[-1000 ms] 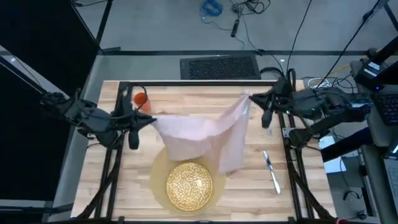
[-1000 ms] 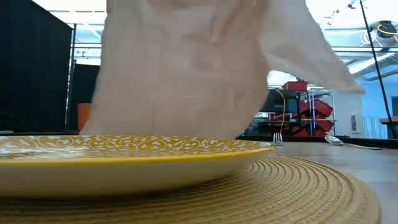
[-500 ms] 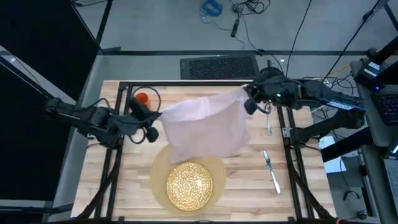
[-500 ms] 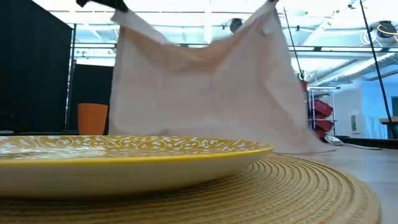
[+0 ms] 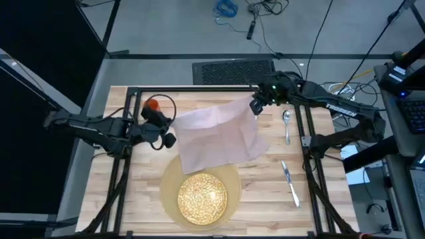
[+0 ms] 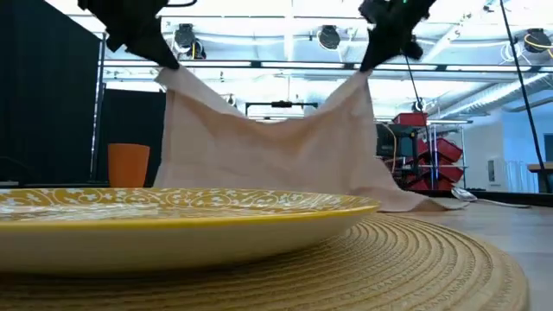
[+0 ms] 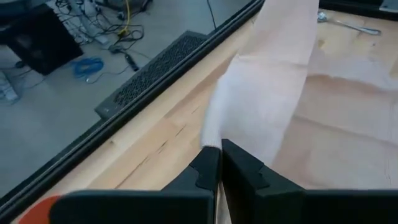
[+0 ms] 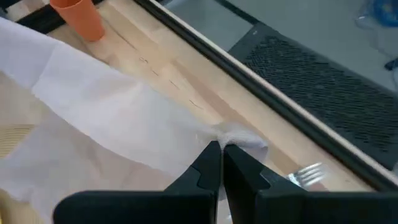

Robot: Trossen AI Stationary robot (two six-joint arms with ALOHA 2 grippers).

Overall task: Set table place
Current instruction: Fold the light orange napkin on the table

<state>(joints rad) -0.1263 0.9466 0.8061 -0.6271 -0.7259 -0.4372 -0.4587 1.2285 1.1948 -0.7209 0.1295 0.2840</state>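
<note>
Napkin held by two corners above the table, both grippers pinching.

Left gripper (image 5: 167, 137): fingers closed on the napkin's (image 5: 219, 136) left corner, at the table's (image 5: 265, 192) left-centre. Right gripper (image 5: 255, 106): fingers closed on the napkin's far right corner, near the far rail. Napkin: sags between the two grips, its lower edge resting on the wood just beyond the plate (image 5: 202, 197). Plate: centred on the mat (image 5: 169, 192) at the near edge. Cup (image 5: 151, 104): far left corner, beyond the left gripper. Spoon (image 5: 287, 123) and fork (image 8: 308, 174): right side, near the right gripper. Knife (image 5: 290, 182): right of the mat.
</note>
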